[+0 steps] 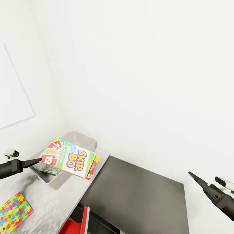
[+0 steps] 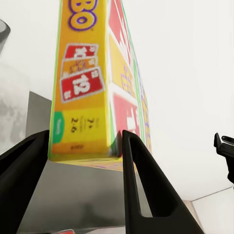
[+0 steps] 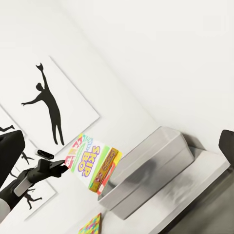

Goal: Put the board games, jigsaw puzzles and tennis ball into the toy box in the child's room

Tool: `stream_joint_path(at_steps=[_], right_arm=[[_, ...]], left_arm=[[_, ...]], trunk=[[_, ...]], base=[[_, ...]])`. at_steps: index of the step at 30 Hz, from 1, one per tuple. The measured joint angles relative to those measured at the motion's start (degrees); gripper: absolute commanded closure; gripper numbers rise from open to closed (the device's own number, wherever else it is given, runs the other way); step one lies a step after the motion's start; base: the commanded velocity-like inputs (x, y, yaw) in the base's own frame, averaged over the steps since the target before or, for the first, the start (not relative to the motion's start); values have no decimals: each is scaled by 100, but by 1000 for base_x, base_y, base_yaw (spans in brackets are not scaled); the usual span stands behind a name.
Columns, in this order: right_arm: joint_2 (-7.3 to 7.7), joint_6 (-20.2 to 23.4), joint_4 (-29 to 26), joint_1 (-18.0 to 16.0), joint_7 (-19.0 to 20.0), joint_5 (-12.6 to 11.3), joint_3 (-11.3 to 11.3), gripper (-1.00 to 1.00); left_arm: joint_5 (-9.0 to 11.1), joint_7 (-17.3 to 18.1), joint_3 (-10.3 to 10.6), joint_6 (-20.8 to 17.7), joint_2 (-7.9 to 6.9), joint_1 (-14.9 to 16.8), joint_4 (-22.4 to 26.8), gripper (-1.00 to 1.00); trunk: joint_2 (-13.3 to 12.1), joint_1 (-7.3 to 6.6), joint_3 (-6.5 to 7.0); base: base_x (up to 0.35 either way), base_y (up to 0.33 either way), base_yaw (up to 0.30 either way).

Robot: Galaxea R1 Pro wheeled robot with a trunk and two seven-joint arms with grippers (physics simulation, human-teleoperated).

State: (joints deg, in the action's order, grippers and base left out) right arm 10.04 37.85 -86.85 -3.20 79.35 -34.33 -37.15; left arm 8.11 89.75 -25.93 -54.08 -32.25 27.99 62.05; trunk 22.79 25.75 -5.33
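Toy box (image 1: 85,140) half behind board game (image 1: 70,158)

Toy box (image 1: 85,139) front half hidden behind held Skip-Bo board game (image 1: 70,158) | second box inside bin (image 1: 49,169) mostly covered, print unreadable | jigsaw puzzle (image 1: 13,212) cut off at frame edge | red object (image 1: 78,224) cropped at bottom, unidentifiable

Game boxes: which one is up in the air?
The Skip-Bo box, pinched at one end by the left gripper above the toy box. Another game box lies down inside the bin.
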Motion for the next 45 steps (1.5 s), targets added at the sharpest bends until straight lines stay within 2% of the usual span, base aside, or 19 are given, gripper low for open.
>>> stream_joint_path(at_steps=[14, 36, 40, 45], right_arm=[[46, 44, 2, 0, -14, -12, -4, -100], [31, 27, 2, 0, -17, -15, -9, -100], [32, 27, 3, 0, -17, -15, -9, -100], [37, 27, 28, 0, -12, -15, -9, -100]], left_arm=[[0, 0, 0, 0, 0, 0, 0, 100], [-3, 0, -18, -18, 6, 26, -40, 100], [-16, 0, -24, -76, 7, 67, -151, 100], [-42, -1, -26, -361, 8, 107, -233, 100]], trunk=[[0, 0, 0], [0, 0, 0], [0, 0, 0], [0, 0, 0]], base=[[2, 1, 0], [0, 0, 0], [0, 0, 0], [0, 0, 0]])
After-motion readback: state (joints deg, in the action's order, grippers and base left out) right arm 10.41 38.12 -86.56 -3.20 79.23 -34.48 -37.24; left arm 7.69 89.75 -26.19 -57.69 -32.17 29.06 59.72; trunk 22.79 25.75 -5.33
